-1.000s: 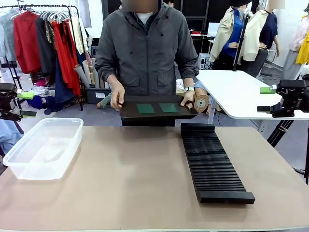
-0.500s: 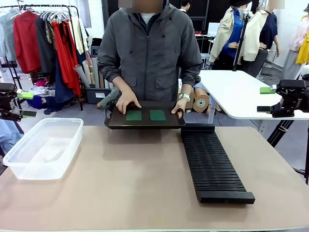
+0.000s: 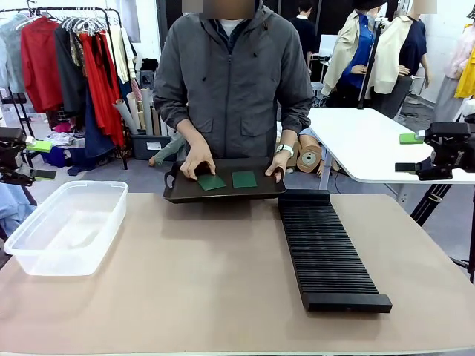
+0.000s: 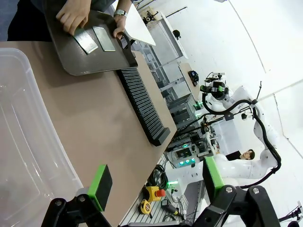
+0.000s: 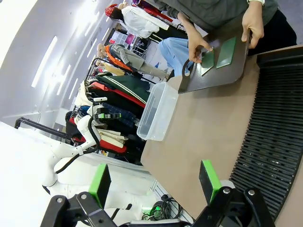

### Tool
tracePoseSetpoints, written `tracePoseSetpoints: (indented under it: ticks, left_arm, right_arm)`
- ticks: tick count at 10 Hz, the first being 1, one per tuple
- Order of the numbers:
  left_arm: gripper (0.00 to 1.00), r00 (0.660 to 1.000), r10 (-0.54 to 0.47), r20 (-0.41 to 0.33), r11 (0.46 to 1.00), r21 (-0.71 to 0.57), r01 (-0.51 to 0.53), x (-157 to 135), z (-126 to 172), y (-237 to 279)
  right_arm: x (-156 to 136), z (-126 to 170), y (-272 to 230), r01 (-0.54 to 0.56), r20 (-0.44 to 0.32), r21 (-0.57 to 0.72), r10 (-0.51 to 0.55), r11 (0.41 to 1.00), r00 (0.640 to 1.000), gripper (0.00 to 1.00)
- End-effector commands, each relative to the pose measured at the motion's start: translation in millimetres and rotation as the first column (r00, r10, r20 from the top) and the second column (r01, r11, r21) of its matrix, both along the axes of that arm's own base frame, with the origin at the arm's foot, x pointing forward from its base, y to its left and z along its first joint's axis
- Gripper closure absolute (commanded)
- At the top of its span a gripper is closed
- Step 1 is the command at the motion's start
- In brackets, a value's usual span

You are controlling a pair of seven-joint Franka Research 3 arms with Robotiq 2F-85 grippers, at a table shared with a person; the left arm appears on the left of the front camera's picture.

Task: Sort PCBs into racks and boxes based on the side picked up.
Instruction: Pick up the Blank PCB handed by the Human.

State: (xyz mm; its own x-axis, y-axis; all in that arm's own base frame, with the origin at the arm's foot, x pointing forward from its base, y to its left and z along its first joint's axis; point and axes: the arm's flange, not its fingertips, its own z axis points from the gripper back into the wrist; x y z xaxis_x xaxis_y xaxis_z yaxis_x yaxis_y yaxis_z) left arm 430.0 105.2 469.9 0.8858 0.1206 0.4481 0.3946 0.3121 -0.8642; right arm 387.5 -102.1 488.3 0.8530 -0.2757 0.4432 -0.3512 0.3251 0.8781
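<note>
The main hazard is the person's hand point(image 3: 197, 158), whose fingers rest on one of the two small, thin, square green circuit boards point(image 3: 211, 182). An arm reaching in now would likely meet that hand. The person's other hand point(image 3: 276, 165) grips the end of the flat, smooth black tray point(image 3: 223, 195) nearest the long, narrow black slotted rack point(image 3: 326, 248). I cannot tell whether the tray sits fully on the tan worktop point(image 3: 208, 274) or is partly carried, and if it is carried a grasp could land off target. The boards lie flat and thin on the tray, the touched one slightly askew beside the second board point(image 3: 244, 179). Jaws coming down might scrape the tray or push a board along rather than pinch it. The faces look dark green from the front but pale and glary in the left wrist view, so a side could be misread and a board sent to the wrong place. Both boards are at the far middle of the worktop, between the clear rectangular plastic tub point(image 3: 67, 226) and the rack. They are well apart from the left arm's jaws, which hang released and empty out beyond the tub, green pads point(image 4: 100, 187) spread wide. The right arm's jaws are likewise spread and hold nothing, off the rack's side and equally far from the boards.
</note>
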Motion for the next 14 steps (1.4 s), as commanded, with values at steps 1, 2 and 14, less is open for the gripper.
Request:
tracePoseSetpoints:
  ticks: [1, 2, 14]
  left_arm:
    - [0.0, 1.0, 0.005, -0.006, 1.0, -0.001, -0.005, -0.2, 0.4, 0.4]
    - [0.0, 1.0, 0.005, -0.006, 1.0, -0.001, -0.005, -0.2, 0.4, 0.4]
    - [0.0, 1.0, 0.005, -0.006, 1.0, -0.001, -0.005, -0.2, 0.4, 0.4]
  right_arm:
    - [0.0, 1.5, 0.7, -0.001, 0.005, 0.003, 0.001, 1.0, 1.0, 0.0]
    - [0.0, 1.5, 0.7, -0.001, 0.005, 0.003, 0.001, 1.0, 1.0, 0.0]
    - [0.0, 1.5, 0.7, -0.001, 0.005, 0.003, 0.001, 1.0, 1.0, 0.0]
